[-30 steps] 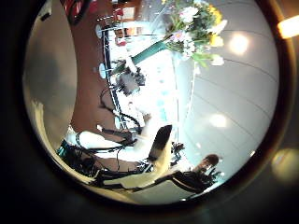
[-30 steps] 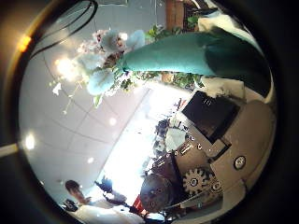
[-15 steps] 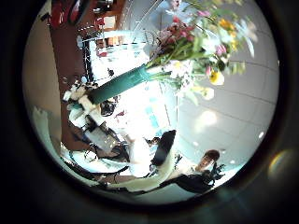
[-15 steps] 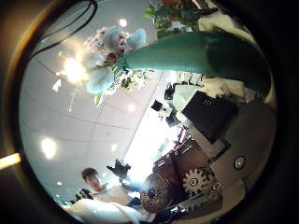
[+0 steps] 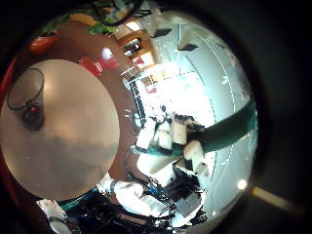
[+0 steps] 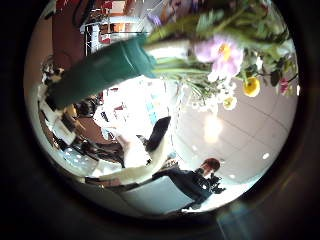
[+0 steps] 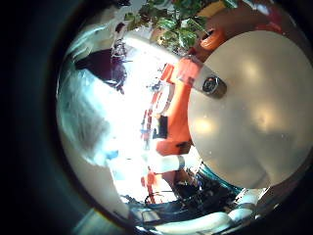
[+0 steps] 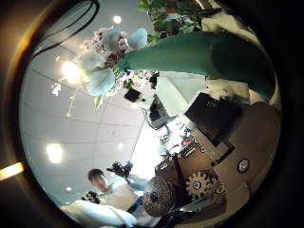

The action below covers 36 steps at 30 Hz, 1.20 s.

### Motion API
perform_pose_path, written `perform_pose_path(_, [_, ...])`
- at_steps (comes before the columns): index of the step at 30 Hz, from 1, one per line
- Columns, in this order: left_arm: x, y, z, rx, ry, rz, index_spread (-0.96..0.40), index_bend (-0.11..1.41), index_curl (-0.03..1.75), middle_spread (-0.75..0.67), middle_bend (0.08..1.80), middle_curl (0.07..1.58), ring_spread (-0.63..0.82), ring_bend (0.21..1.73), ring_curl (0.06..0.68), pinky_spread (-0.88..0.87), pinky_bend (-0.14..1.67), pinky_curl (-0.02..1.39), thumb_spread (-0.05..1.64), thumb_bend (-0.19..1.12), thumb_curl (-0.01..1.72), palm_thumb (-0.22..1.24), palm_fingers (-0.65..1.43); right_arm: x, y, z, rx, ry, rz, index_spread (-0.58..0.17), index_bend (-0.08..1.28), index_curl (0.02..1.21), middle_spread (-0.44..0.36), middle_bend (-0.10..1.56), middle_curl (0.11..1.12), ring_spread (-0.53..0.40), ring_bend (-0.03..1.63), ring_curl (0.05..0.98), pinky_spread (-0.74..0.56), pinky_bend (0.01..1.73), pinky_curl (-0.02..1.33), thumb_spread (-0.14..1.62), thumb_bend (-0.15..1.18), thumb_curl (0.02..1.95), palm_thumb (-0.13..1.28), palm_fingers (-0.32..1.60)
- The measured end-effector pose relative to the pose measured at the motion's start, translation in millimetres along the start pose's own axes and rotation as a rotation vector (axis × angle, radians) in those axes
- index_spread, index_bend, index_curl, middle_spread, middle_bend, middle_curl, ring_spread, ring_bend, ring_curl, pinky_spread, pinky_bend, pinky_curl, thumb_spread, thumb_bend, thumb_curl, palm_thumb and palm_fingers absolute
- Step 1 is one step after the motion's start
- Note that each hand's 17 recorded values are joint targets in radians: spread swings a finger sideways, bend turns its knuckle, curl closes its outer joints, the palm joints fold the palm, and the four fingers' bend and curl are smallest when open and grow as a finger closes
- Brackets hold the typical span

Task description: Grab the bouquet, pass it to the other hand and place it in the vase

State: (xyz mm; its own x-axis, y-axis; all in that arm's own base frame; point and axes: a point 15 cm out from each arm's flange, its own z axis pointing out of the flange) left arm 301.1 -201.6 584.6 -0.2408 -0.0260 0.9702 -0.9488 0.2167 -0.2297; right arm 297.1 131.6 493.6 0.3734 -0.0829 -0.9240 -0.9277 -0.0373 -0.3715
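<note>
Bouquet, teal-wrapped: held aloft, stem wrap in the right hand, fingers curled round it. Left hand near its wrap; grip cannot be told. Step: handover. Next: left hand closes, right releases.

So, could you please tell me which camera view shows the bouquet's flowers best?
The left thumb side palm view: the bouquet fills its top, with separate blooms above the green wrap. The right thumb side view shows the blooms smaller, the left little finger side view only a strip of wrap, and the right little finger side view none.
</note>
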Motion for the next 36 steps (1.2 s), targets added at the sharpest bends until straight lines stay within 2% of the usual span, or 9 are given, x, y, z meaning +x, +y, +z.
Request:
perform_pose_path(3, [-4,-1,1,-0.019,-0.010,-0.018,0.06,0.20,0.36,-0.02,0.72,0.55,0.14,0.76,0.205,0.24,0.22,0.31,0.95,-0.02,0.34,0.28,0.58,5,2,4,-0.016,0.018,0.007,-0.201,1.22,0.79,-0.103,1.40,0.70,-0.174,1.47,0.652,-0.20,1.25,0.84,0.88,0.00,1.32,1.11,1.16])
perform_pose_path(7, [-5,-1,8,-0.045,-0.003,-0.043,-0.03,0.18,0.38,-0.15,0.79,0.61,-0.10,0.88,0.238,-0.01,0.41,0.35,0.96,-0.02,0.35,0.33,0.84,16,3,10,-0.044,0.048,0.021,-0.201,1.22,0.79,-0.103,1.40,0.70,-0.174,1.47,0.651,-0.20,1.24,0.85,0.88,0.00,1.34,1.11,1.16])
perform_pose_path(9, [-6,0,10,-0.055,0.004,-0.059,-0.13,0.21,0.41,-0.23,0.82,0.66,-0.26,0.99,0.289,-0.20,0.58,0.42,0.97,0.00,0.37,0.42,1.02,20,3,10,-0.045,0.061,0.024,-0.201,1.22,0.79,-0.103,1.40,0.70,-0.174,1.47,0.651,-0.20,1.24,0.86,0.88,0.00,1.34,1.11,1.16])
perform_pose_path(13, [-5,-2,15,-0.065,0.025,-0.080,-0.29,0.38,0.53,-0.34,0.88,0.74,-0.39,1.18,0.391,-0.40,0.91,0.55,1.00,0.11,0.45,0.69,1.31,32,2,8,-0.041,0.091,0.034,-0.201,1.22,0.79,-0.103,1.40,0.70,-0.174,1.47,0.651,-0.21,1.23,0.87,0.88,-0.01,1.36,1.10,1.16])
perform_pose_path(18, [-2,-6,11,-0.043,0.056,-0.068,-0.45,0.66,0.69,-0.42,1.02,0.82,-0.42,1.32,0.464,-0.50,1.11,0.64,1.00,0.13,0.52,0.83,1.28,41,-5,2,-0.001,0.125,0.040,-0.202,1.22,0.79,-0.104,1.40,0.70,-0.176,1.47,0.653,-0.21,1.23,0.88,0.89,-0.03,1.34,1.02,1.15])
perform_pose_path(23, [0,-14,3,-0.003,0.053,-0.029,-0.53,0.81,0.81,-0.45,1.12,0.86,-0.41,1.41,0.506,-0.53,1.19,0.69,1.01,0.13,0.58,0.90,1.21,58,-7,-9,0.051,0.142,0.076,-0.217,1.14,0.76,-0.116,1.34,0.68,-0.188,1.42,0.628,-0.26,1.18,0.84,0.93,-0.05,1.20,0.83,1.10])
perform_pose_path(29, [27,-40,-29,0.124,-0.005,0.074,-0.58,0.87,0.90,-0.46,1.18,0.88,-0.41,1.46,0.524,-0.54,1.22,0.71,1.03,0.11,0.63,0.93,1.17,75,-4,-25,0.109,0.140,0.125,-0.298,0.72,0.69,-0.151,1.11,0.61,-0.234,1.37,0.588,-0.41,1.08,0.76,1.00,-0.05,0.94,0.69,0.62])
perform_pose_path(31, [39,-46,-40,0.155,-0.043,0.114,-0.59,0.87,0.93,-0.46,1.19,0.88,-0.40,1.47,0.528,-0.54,1.23,0.72,1.04,0.10,0.65,0.94,1.16,80,-5,-31,0.125,0.140,0.138,-0.332,0.63,0.65,-0.163,1.05,0.59,-0.243,1.32,0.562,-0.36,1.01,0.74,1.02,-0.05,0.87,0.66,0.39])
perform_pose_path(36, [70,-58,-66,0.217,-0.146,0.185,-0.62,0.86,0.97,-0.46,1.21,0.88,-0.40,1.48,0.529,-0.54,1.24,0.73,1.05,0.08,0.67,0.94,1.14,85,-9,-39,0.140,0.139,0.149,-0.390,0.48,0.54,-0.135,0.83,0.50,-0.183,1.17,0.485,-0.10,0.96,0.70,1.03,-0.04,0.74,0.63,0.11])
